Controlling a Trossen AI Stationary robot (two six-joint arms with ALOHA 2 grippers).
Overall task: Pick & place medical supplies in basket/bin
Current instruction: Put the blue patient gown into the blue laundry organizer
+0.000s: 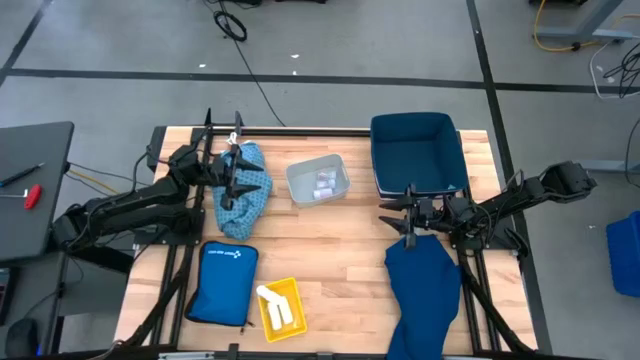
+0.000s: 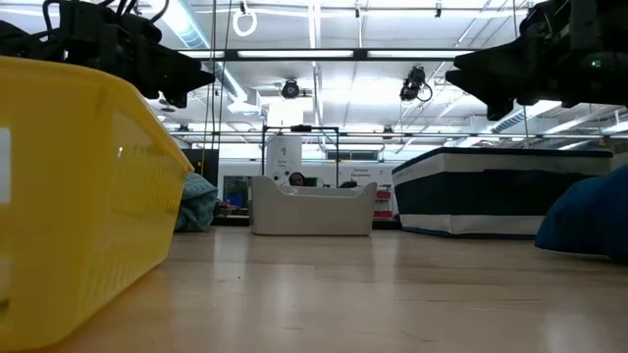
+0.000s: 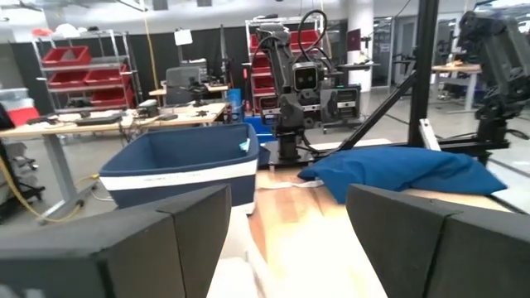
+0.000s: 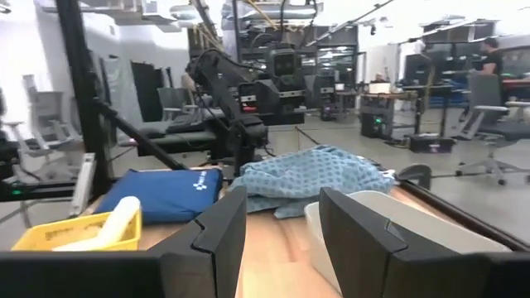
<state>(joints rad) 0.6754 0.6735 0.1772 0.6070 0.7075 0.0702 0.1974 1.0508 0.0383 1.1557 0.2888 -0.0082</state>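
Beside the light grey bin (image 1: 318, 181), on its left, the light blue patterned cloth (image 1: 243, 190) lies bunched under the left pincer (image 1: 232, 177), fingers spread and empty. It is soft and limp — best pinched at a raised fold. Right of the bin, the right pincer (image 1: 408, 222), also parted, hangs over the navy cloth (image 1: 424, 290) — equally floppy.

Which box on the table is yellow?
The small yellow plastic basket holding white rolls. The light grey tub and big navy bin aren't yellow.

two cloths (image 1: 243, 196) (image 1: 423, 290) – three bins (image 1: 318, 180) (image 1: 415, 150) (image 1: 279, 305) – one pouch (image 1: 222, 282)
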